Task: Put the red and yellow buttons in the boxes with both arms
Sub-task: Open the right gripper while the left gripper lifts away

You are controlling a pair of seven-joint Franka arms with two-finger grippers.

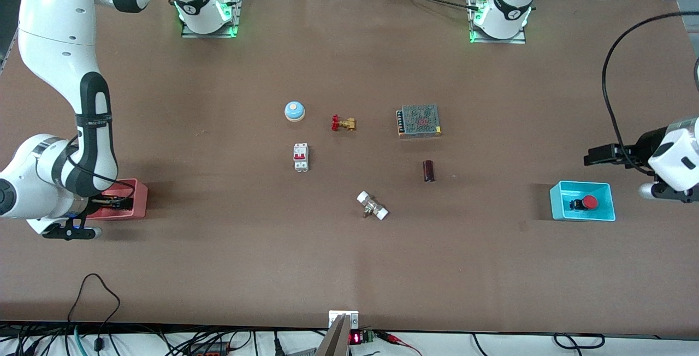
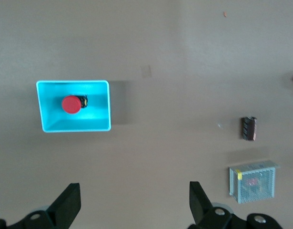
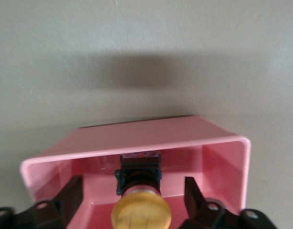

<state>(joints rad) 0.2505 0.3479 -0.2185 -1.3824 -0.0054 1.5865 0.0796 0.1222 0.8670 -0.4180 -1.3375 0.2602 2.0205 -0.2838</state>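
The red button lies in the cyan box near the left arm's end of the table; the left wrist view shows the button and the box too. My left gripper is open and empty, in the air over bare table beside that box, fingers wide apart. The yellow button lies in the pink box. My right gripper is down in the pink box, open, with a finger on each side of the button and apart from it.
Mid-table stand a blue bell, a red-handled brass valve, a white circuit breaker, a metal power supply, a dark cylinder and a white-ended fitting.
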